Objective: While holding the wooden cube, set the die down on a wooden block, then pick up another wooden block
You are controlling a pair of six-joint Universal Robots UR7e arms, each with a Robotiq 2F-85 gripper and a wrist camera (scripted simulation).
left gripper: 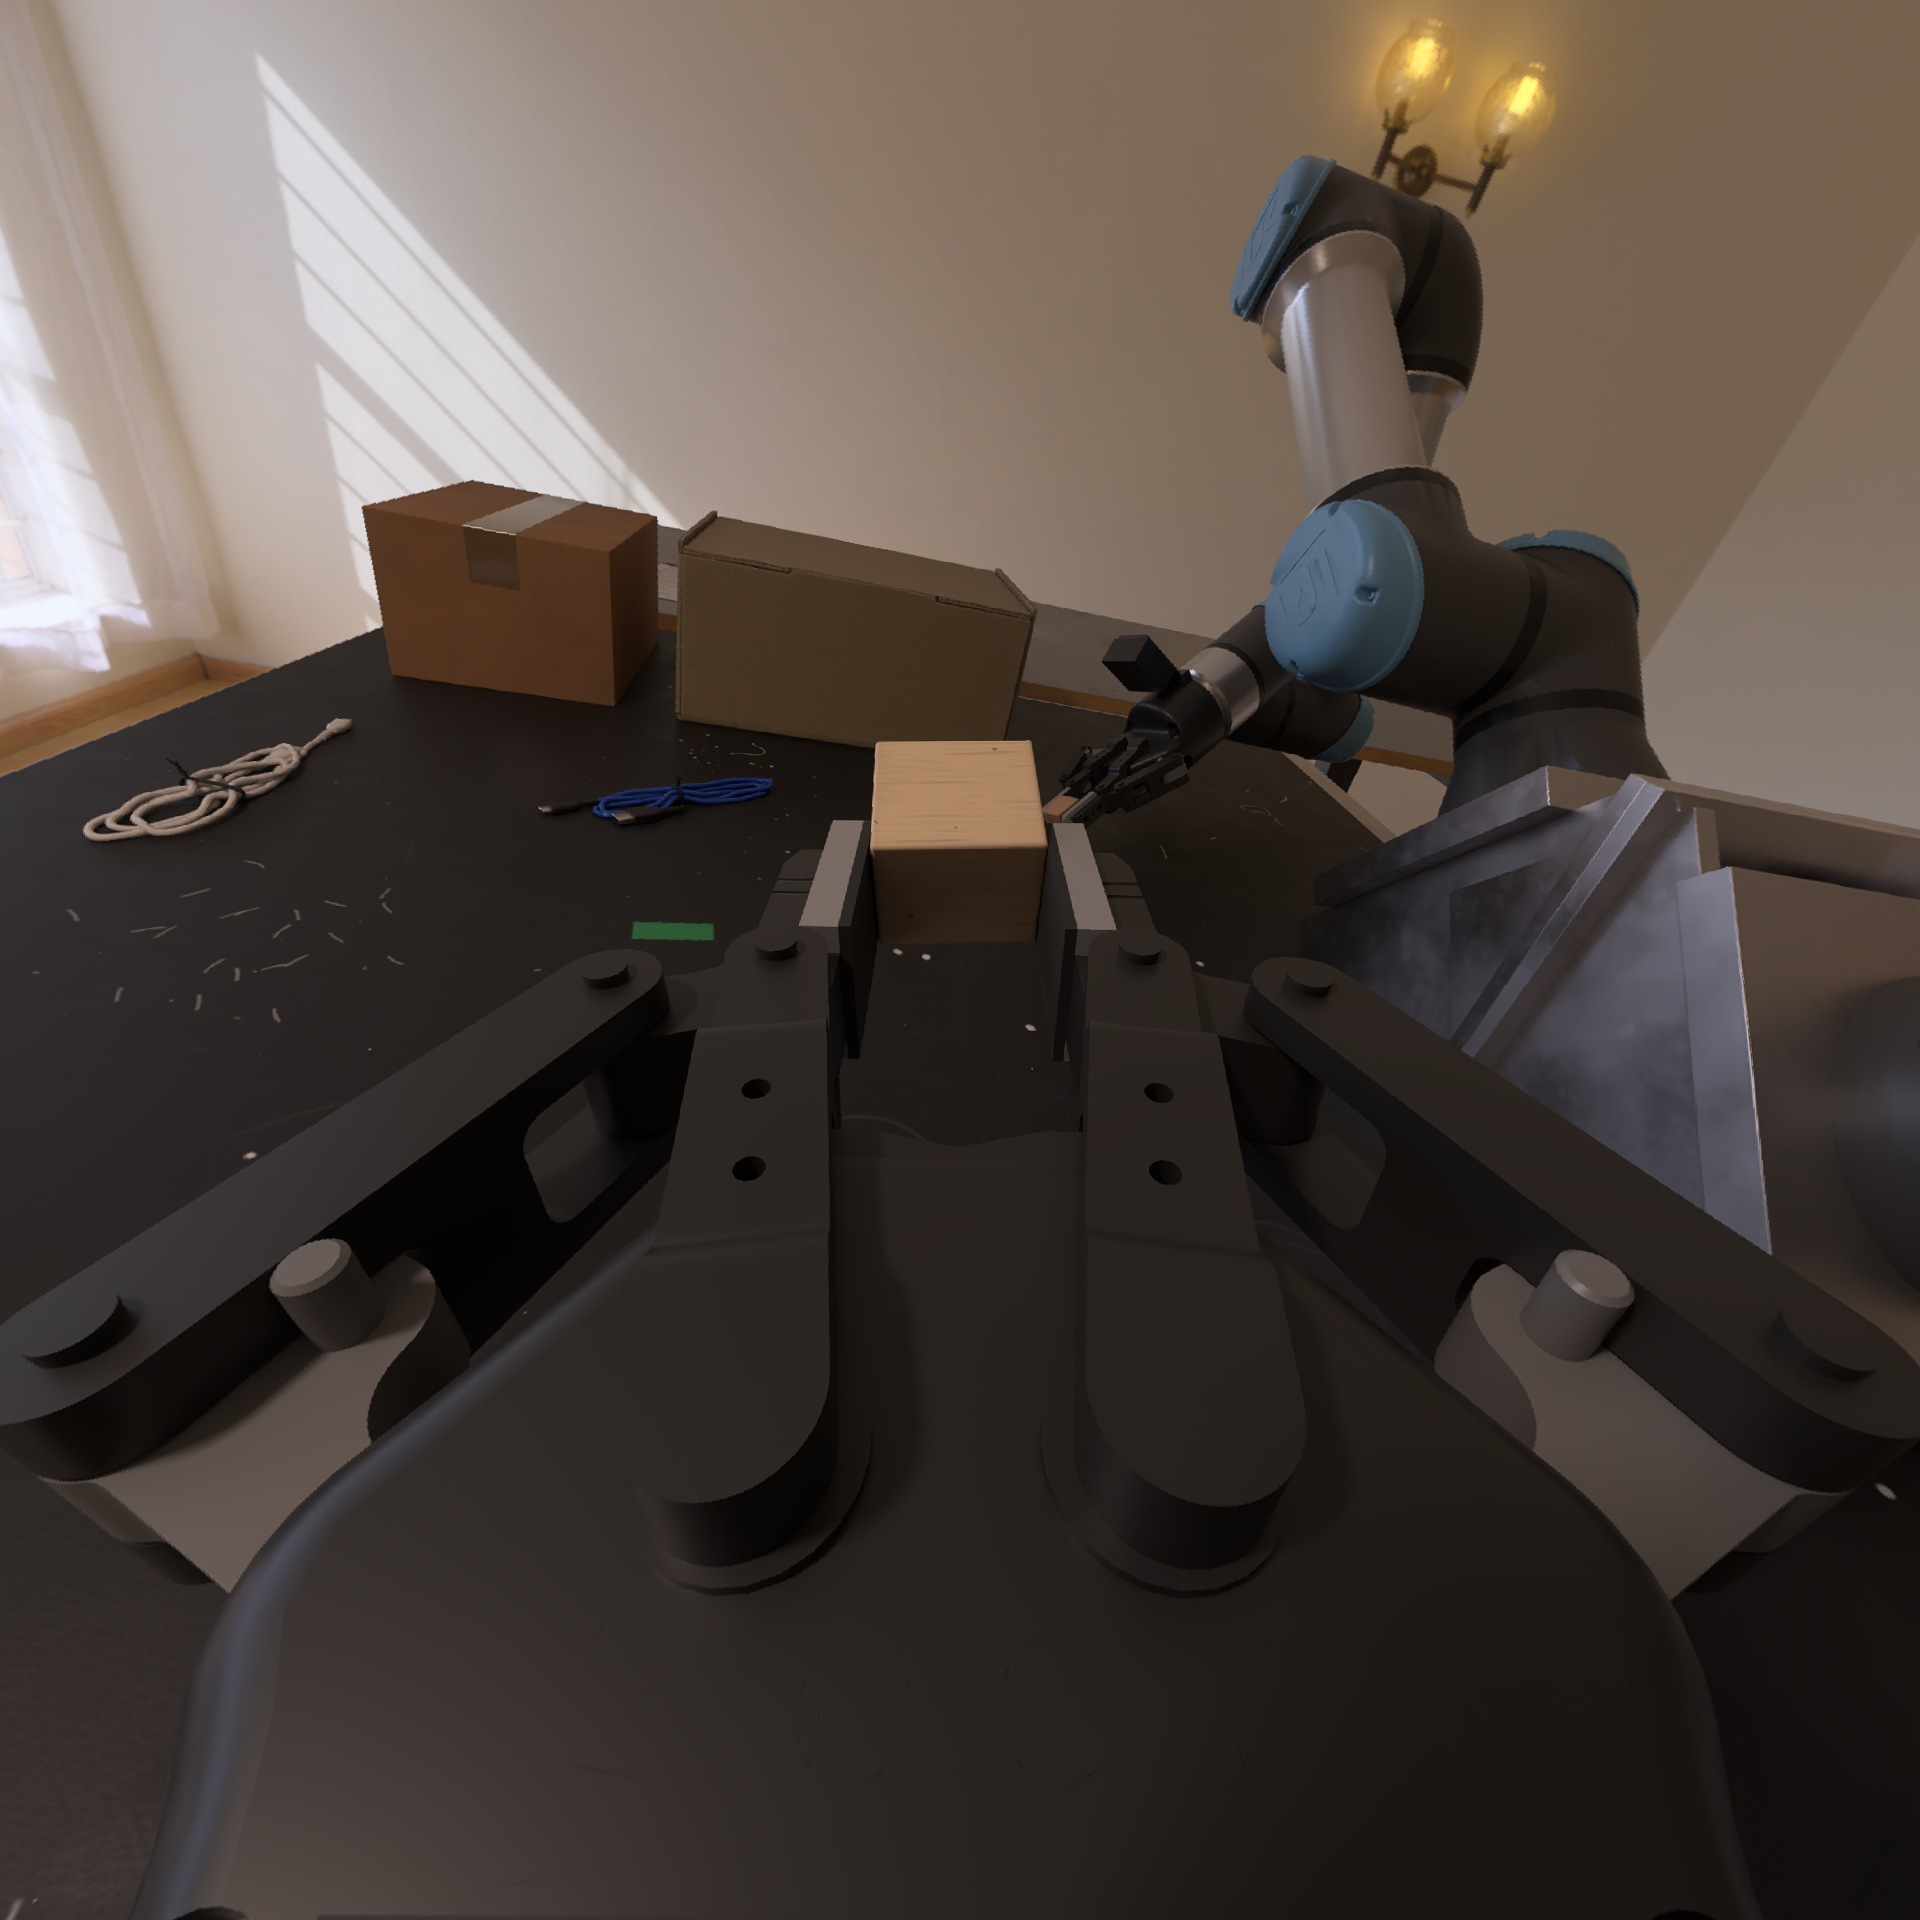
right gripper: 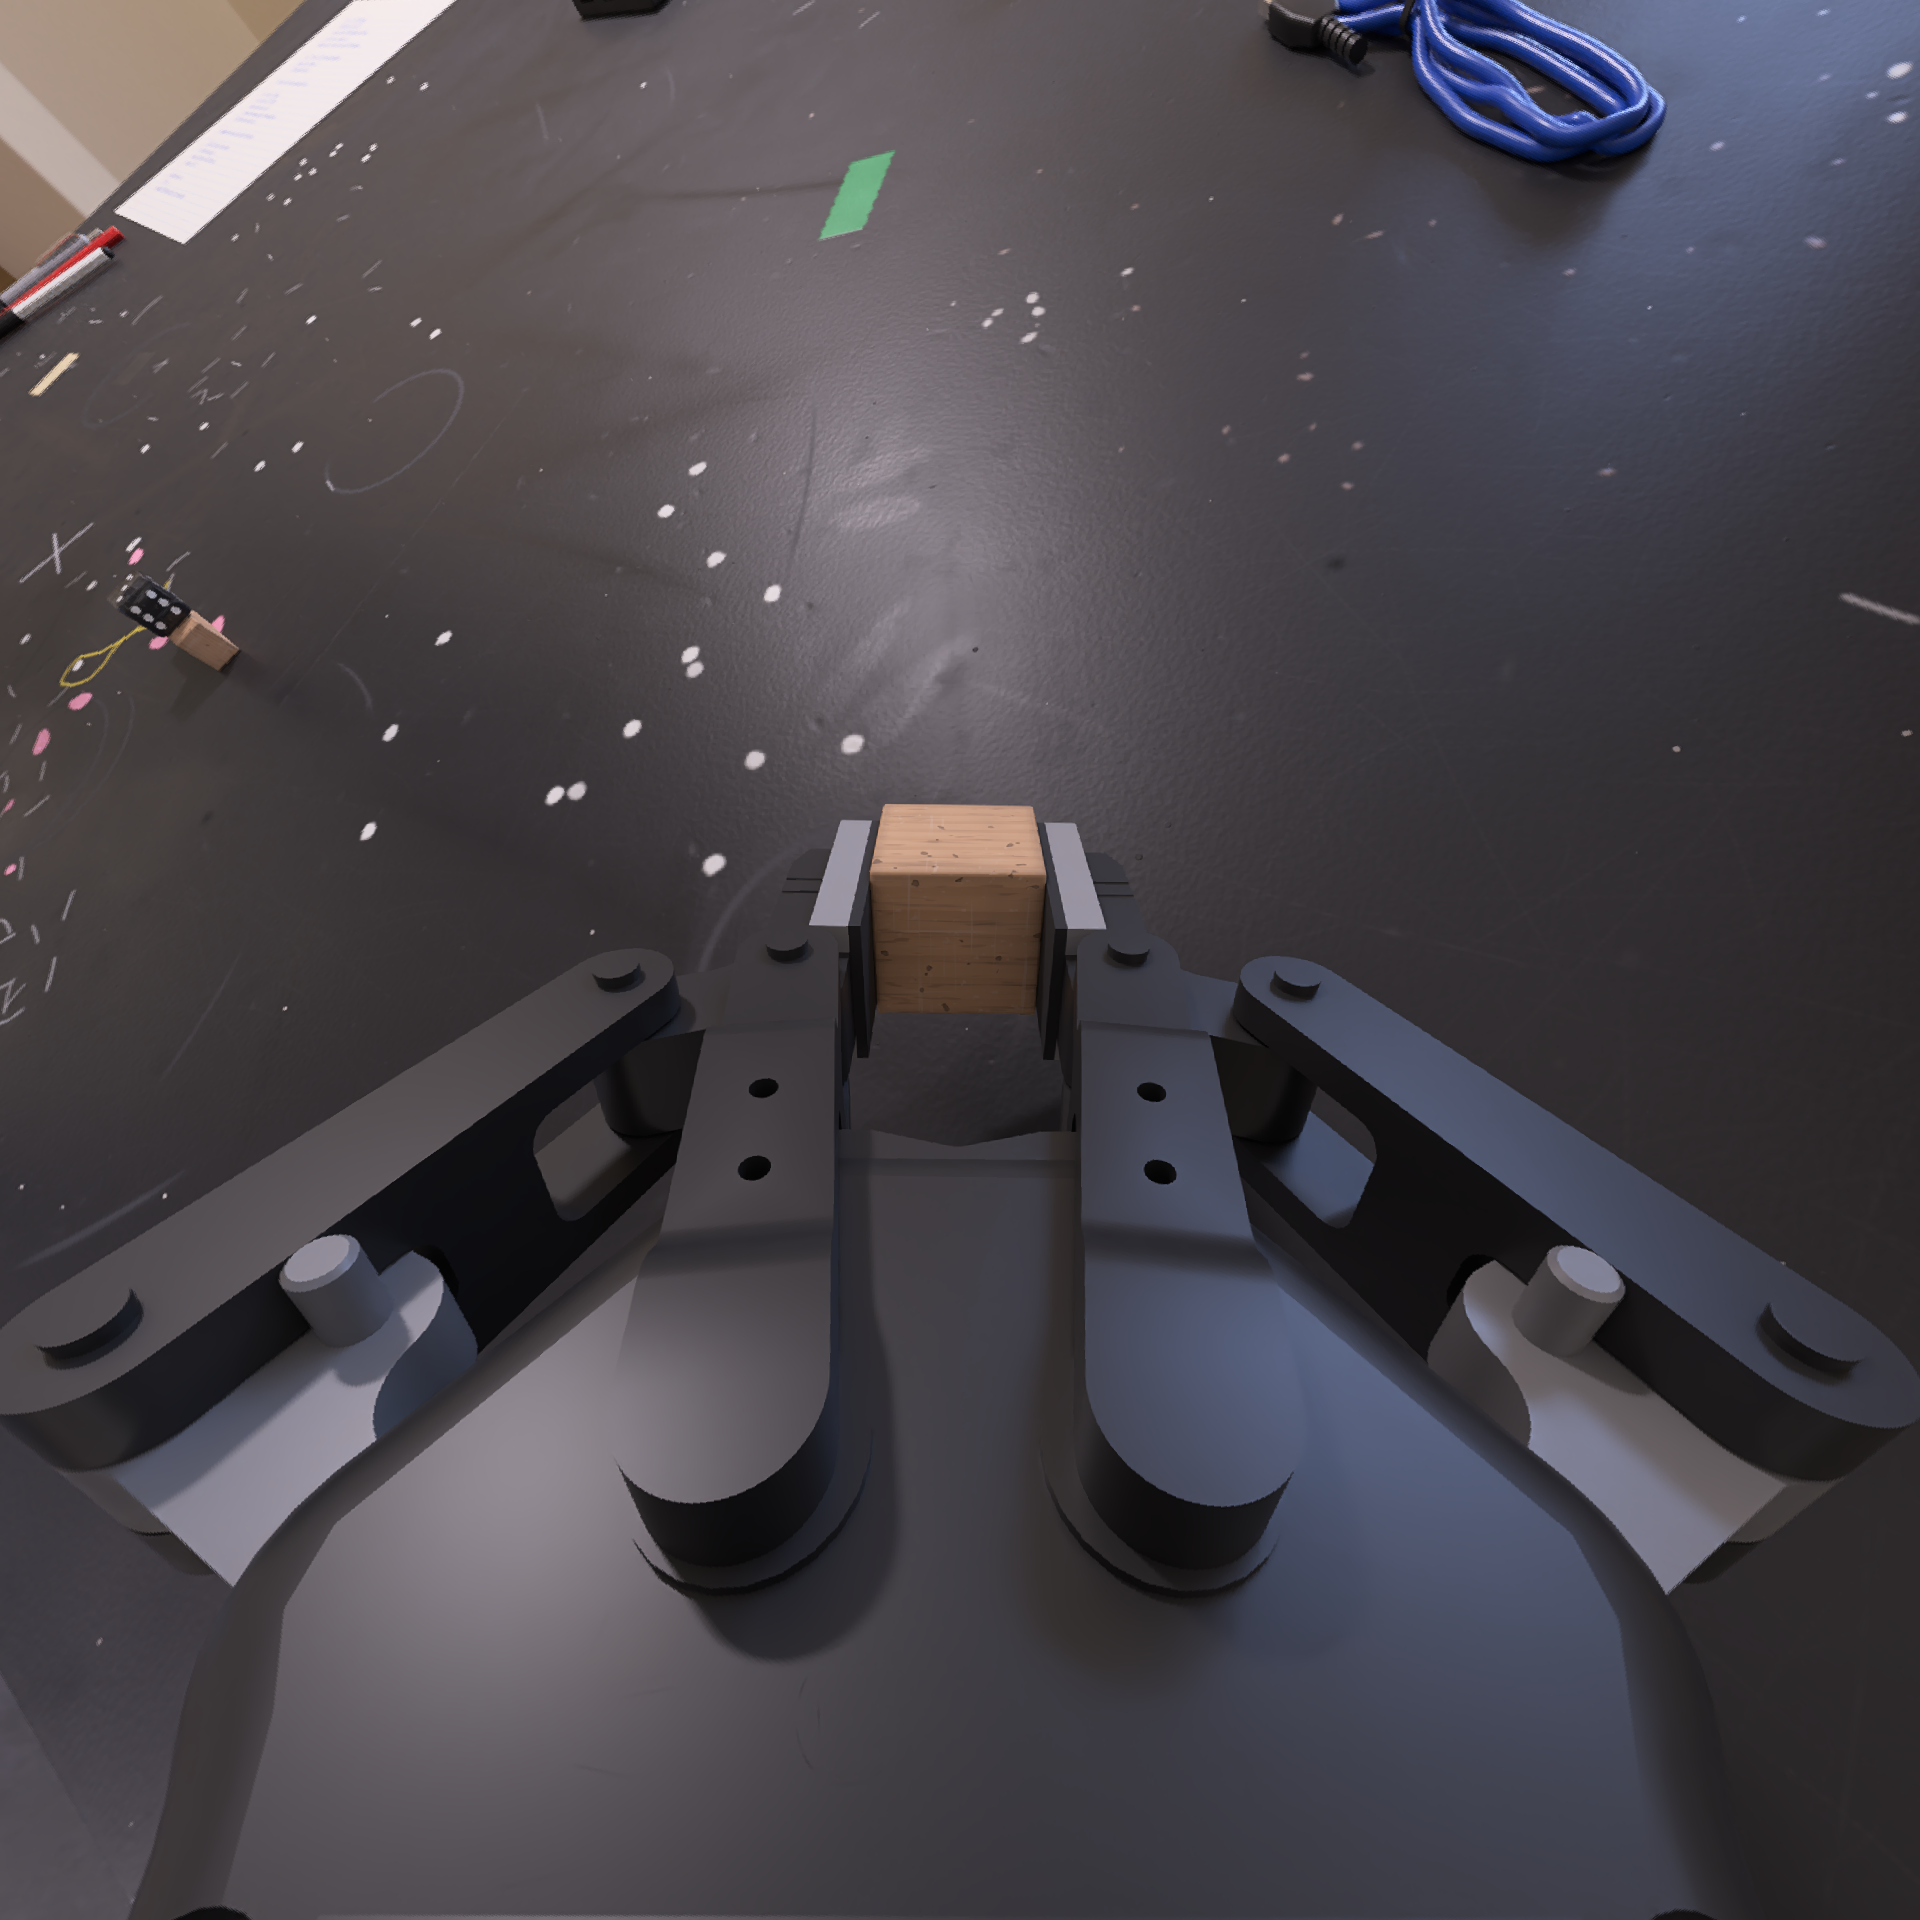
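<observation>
Wooden cube point(left gripper: 957, 840) sits clamped between the left gripper point(left gripper: 957, 883) pads, jaws part-closed. Right wrist view: right gripper point(right gripper: 957, 904) pinches another wooden block point(right gripper: 957, 904); die point(right gripper: 152, 605) rests on a far block point(right gripper: 208, 641).

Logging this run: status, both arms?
Left gripper shut on wooden cube. Right gripper shut on wooden block. Die on another block.

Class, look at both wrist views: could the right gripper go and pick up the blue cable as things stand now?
Probably not yet. The table between the right gripper and the blue cable is bare, so the path looks free, but its jaws are already shut on a wooden block. It would need to put that down first.
</observation>
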